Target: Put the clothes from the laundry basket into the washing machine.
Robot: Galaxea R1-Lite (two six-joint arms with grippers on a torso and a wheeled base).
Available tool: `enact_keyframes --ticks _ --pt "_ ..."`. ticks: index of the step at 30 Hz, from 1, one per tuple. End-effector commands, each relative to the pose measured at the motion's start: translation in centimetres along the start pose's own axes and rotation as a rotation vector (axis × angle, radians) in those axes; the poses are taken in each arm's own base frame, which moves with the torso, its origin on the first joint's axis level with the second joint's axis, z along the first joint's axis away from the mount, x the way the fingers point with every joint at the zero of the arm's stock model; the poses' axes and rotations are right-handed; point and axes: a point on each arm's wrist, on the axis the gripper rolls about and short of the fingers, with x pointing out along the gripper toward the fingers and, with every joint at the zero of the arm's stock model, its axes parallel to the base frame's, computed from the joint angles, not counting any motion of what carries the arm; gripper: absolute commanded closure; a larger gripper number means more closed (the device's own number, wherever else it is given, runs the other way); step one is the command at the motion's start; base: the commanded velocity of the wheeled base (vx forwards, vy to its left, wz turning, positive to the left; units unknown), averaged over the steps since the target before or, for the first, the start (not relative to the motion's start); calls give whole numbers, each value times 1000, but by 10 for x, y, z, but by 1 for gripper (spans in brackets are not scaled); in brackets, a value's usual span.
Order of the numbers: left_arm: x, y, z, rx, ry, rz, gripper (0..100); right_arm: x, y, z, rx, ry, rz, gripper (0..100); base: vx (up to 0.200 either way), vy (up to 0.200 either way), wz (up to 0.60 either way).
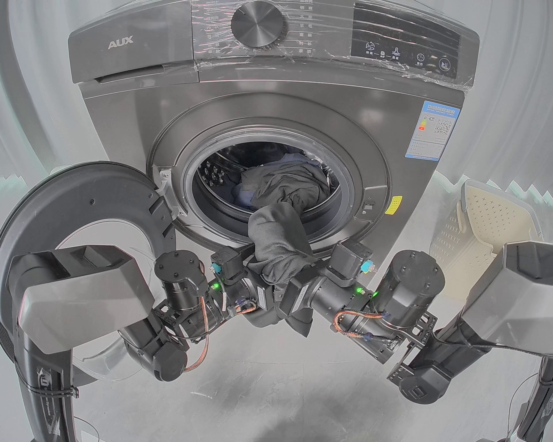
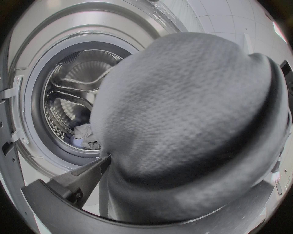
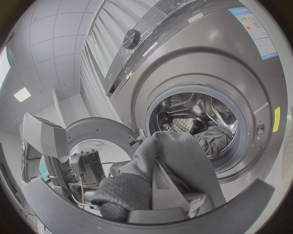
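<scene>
Pale curtains (image 1: 34,86) hang behind the scene and a smooth grey floor (image 1: 276,391) runs under it. The grey front-loading washing machine (image 1: 132,115) stands at the middle, its top panel wrapped in clear film. Its round door (image 1: 75,195) is swung fully open to the robot's left, leaving the drum mouth uncovered. To the right of the machine, near its lower corner, stands the cream perforated laundry basket (image 1: 495,224); what it holds cannot be seen.

A dark garment (image 1: 279,236) is held up outside the washer. Its upper part is in front of the drum mouth, and the rest hangs down to where the two arms meet. A loose end dangles below them. More clothes (image 1: 288,178), dark grey with a bluish piece beneath, are heaped at the bottom of the drum behind it.

The left gripper (image 1: 260,283) sits just below the drum mouth, buried under the bulging cloth, and it is wide open. The right gripper (image 3: 161,182) is just beside it, its fingers (image 3: 166,189) drawn together into a wedge and clenched on the dark garment, which gathers around them on both sides.

A round control dial (image 1: 257,23) sits at the top centre of the panel. A blue label (image 1: 432,131) is stuck on the machine's front right, with a small yellow sticker (image 1: 393,205) below it.
</scene>
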Motion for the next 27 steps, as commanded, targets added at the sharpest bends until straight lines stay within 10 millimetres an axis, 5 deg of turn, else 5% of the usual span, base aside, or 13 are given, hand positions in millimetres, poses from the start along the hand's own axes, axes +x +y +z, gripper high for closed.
enact_keyframes --ticks 1,14,22,27 --pt "2 5 -6 -6 7 25 100 -3 3 3 5 -4 6 100 0 0 0" --pt "-2 15 6 0 -20 56 100 -23 -9 31 19 -37 -33 100 0 0 0" --pt "-14 11 45 -11 -105 54 100 -27 -37 9 17 39 -143 100 0 0 0" --pt "-38 1 68 -12 -124 43 100 -21 -49 -14 14 92 -169 100 0 0 0"
